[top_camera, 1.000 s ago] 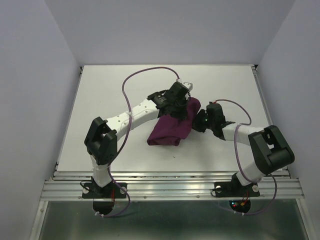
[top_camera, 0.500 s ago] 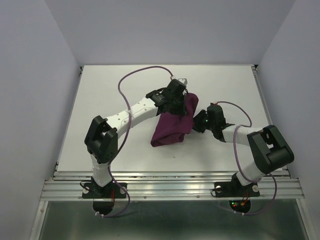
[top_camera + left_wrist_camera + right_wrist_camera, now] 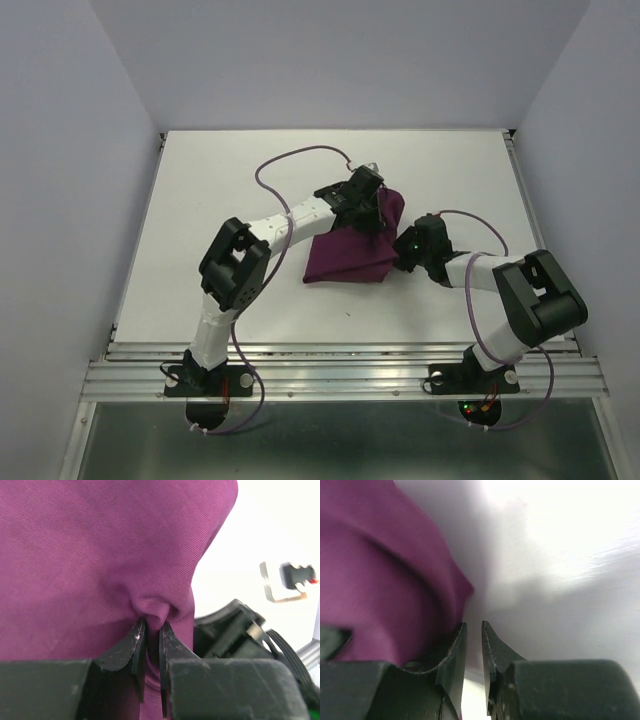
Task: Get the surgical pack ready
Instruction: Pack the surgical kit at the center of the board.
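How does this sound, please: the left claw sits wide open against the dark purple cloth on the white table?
Not open: the left wrist view shows the left claw shut on a pinched fold of the dark purple cloth on the white table.

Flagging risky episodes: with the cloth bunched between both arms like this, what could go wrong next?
1. The left end effector pinches only a small fold of the purple cloth; pulling might slip it free.
2. The right end effector sits beside the cloth's edge with no fabric visible in its jaws, so it could miss.
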You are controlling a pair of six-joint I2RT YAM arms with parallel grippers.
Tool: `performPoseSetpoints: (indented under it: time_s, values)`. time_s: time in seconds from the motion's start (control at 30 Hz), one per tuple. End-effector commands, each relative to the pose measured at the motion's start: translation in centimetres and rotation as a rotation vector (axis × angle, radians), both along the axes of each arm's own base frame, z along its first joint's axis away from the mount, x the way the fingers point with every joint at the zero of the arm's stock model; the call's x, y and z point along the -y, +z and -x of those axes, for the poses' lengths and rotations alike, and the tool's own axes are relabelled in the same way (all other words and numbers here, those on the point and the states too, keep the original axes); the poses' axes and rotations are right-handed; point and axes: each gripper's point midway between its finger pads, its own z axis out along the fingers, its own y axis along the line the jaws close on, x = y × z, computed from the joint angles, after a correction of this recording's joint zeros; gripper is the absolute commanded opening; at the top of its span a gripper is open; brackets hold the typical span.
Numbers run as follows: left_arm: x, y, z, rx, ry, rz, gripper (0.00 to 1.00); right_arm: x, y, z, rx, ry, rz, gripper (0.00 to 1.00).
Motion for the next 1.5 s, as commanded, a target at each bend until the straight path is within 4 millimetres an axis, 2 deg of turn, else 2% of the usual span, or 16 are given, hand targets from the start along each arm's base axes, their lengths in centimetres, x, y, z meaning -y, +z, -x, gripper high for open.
performPoseSetpoints:
  time_s: [0.0,0.3,0.47,0.53,0.57,0.6,0.63,0.83,0.93,1.03,1.07,1.13,1.27,1.37,1.43,1.47]
  values:
    - [0.8,1.4,-2.5,0.034,0.054,0.059,0.00,0.7,-0.2,-0.2,0.015,-0.014,0.037,0.24]
    - [0.3,-1.7,-4.2,-0.002,0.103,0.046,0.00,2.5,-2.0,2.1,-0.034,-0.037,0.095,0.24]
    - [0.3,-3.1,-5.1,-0.025,0.118,0.039,0.00,4.4,-3.2,5.2,-0.094,-0.058,0.151,0.25]
    - [0.1,-3.1,-5.5,-0.023,0.130,0.040,0.00,5.0,-2.2,5.9,-0.068,-0.066,0.161,0.25]
    - [0.0,-3.1,-5.8,-0.017,0.132,0.038,0.00,5.9,-2.8,7.0,-0.099,-0.079,0.195,0.25]
    - [-0.2,-3.3,-6.0,-0.015,0.139,0.032,0.00,6.2,-1.5,7.0,-0.054,-0.086,0.191,0.25]
    - [-0.3,-3.3,-6.3,-0.001,0.141,0.021,0.00,6.8,-1.9,8.3,-0.094,-0.086,0.216,0.25]
    - [-0.6,-3.5,-6.6,0.027,0.096,-0.034,0.00,9.4,1.7,9.2,0.007,-0.154,0.284,0.28]
    - [-0.9,-2.4,-6.1,0.051,0.052,-0.063,0.03,9.6,3.3,8.6,0.033,-0.163,0.299,0.29]
    - [-1.9,-0.6,-5.8,0.106,0.044,-0.114,0.27,9.3,4.8,7.6,0.064,-0.156,0.303,0.28]
    - [-2.0,0.7,-5.6,0.134,0.041,-0.117,0.43,9.4,5.1,7.3,0.067,-0.156,0.311,0.28]
    - [-2.4,1.7,-5.1,0.151,0.026,-0.138,0.53,9.3,6.1,6.6,0.092,-0.148,0.325,0.28]
    - [-3.1,5.1,-3.9,0.213,-0.002,-0.154,0.56,7.7,10.2,3.6,0.201,-0.107,0.297,0.28]
    - [-4.0,6.5,-3.1,0.231,0.002,-0.146,0.54,6.2,11.1,1.7,0.223,-0.057,0.281,0.26]
    - [-4.8,6.1,-2.6,0.221,0.009,-0.164,0.50,5.2,12.5,0.2,0.254,-0.039,0.259,0.21]
    - [-5.3,6.1,-2.5,0.218,0.017,-0.170,0.47,4.8,12.2,-0.6,0.246,-0.033,0.261,0.20]
